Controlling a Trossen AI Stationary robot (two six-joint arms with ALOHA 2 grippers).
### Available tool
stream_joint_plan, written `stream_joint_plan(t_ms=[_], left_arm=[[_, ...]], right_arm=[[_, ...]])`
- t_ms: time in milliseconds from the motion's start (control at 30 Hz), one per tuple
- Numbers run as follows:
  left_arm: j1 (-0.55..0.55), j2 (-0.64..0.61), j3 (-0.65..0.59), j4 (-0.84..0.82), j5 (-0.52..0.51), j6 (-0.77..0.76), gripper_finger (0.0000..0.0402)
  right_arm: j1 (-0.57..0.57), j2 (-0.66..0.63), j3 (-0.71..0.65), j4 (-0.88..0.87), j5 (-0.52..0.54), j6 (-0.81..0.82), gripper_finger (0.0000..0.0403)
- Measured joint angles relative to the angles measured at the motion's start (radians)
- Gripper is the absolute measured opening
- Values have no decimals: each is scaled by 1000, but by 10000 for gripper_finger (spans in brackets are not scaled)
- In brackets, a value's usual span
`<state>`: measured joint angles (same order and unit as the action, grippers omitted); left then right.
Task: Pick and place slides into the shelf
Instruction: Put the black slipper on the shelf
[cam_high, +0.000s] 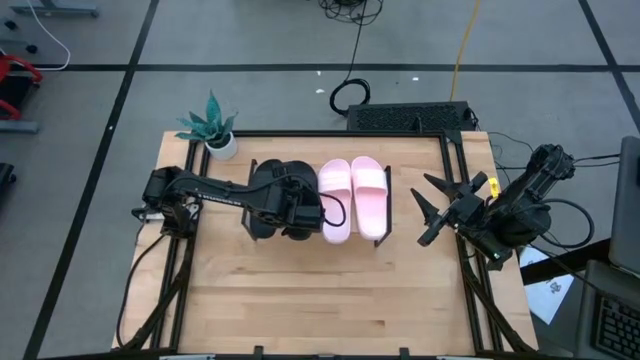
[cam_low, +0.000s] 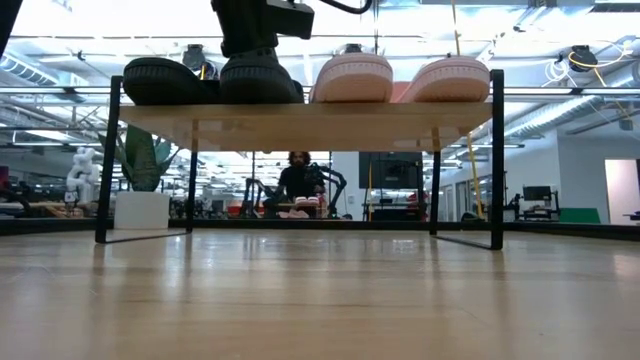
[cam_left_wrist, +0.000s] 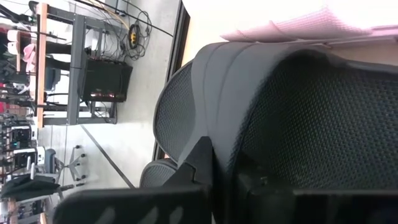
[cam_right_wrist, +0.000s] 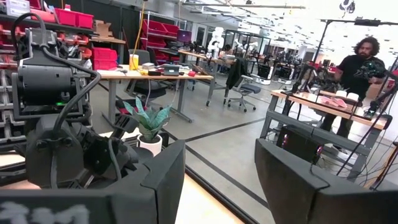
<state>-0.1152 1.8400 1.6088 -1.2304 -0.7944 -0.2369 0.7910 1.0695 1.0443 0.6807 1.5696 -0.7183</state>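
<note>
The shelf (cam_low: 300, 112) stands mid-table and carries all the slides on its wooden top board. The pale pink pair (cam_high: 353, 197) lies on its right half, soles flat on the board. One black slide (cam_low: 165, 80) rests at the left end. The second black slide (cam_low: 260, 80) sits beside it, under my left gripper (cam_low: 255, 40), which is shut empty. My right gripper (cam_high: 440, 205) hangs open off the shelf's right end, near the table's right edge, touching nothing. My left gripper comes down from above onto the black slide's wide strap (cam_left_wrist: 217, 106). The strap's thick edge runs down beside the two shut fingers, which press against it. The slide's sole rests flat on the shelf's board.
A potted plant (cam_high: 215, 128) stands at the table's far left corner. A black box (cam_high: 410, 117) sits beyond the far edge. Bare tabletop (cam_high: 320, 290) stretches in front of the shelf. A person (cam_right_wrist: 357, 59) stands in the room beyond.
</note>
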Motion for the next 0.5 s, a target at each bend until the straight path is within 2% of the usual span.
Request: stream_joint_plan(t_ms=[500], left_arm=[[1, 3, -2, 2, -9, -5, 93]], right_arm=[[0, 0, 0, 0, 0, 0, 183]])
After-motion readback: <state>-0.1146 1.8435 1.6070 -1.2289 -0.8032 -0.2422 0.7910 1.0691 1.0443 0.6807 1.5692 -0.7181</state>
